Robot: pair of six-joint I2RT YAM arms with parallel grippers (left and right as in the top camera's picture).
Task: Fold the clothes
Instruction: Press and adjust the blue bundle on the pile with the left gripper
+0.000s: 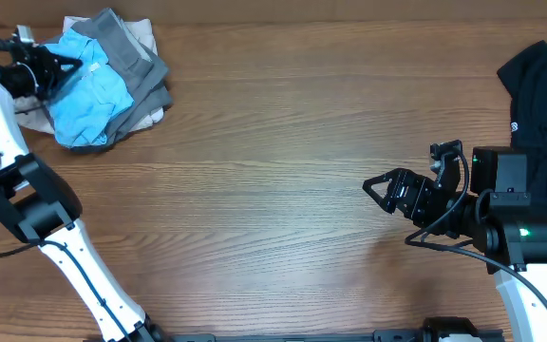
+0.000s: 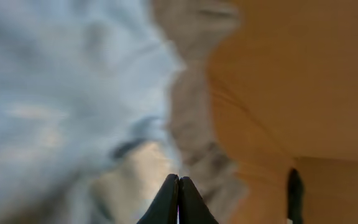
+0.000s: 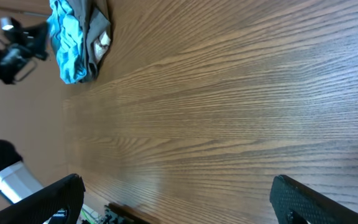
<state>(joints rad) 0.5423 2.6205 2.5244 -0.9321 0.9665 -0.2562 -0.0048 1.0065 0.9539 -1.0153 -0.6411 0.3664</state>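
Overhead, pile: the clothes (image 1: 103,81) lie heaped in the upper left of the frame. The light blue T-shirt (image 1: 85,103) is crumpled at the pile's lower left, a grey garment (image 1: 131,52) lies under it, and an off-white garment (image 1: 143,33) shows at the top.
Overhead, apart: a black garment (image 1: 544,90) lies at the upper right edge, well away from the pile.
Overhead, left gripper (image 1: 65,65): at the pile's left side, its tip above the blue cloth.
Overhead, right gripper (image 1: 376,188): right of centre over bare wood, jaws spread wide and holding nothing.
Left wrist, jaws: the fingers (image 2: 166,202) meet at bottom centre, pressed together. The frame is too blurred to tell whether any cloth is caught between them.
Left wrist, cloth: blue fills the left of the frame, with grey and pale fabric down the middle and wood on the right.
Right wrist, view: both dark fingers sit in the bottom corners, far apart. The pile is small in the upper left beside the left arm (image 3: 5,53).
Risk: if the jaws grip only a thin fold, or none, a pull would probably slip off. A deeper bite could drag the grey garment along with the T-shirt and tangle them.
Risk: the pile is close to the table's edge, so a careless tug could take it over.
Surface: the table (image 1: 273,142) is smooth brown wood grain and mostly bare.
Room: only a plain tan area shows past the table edge.
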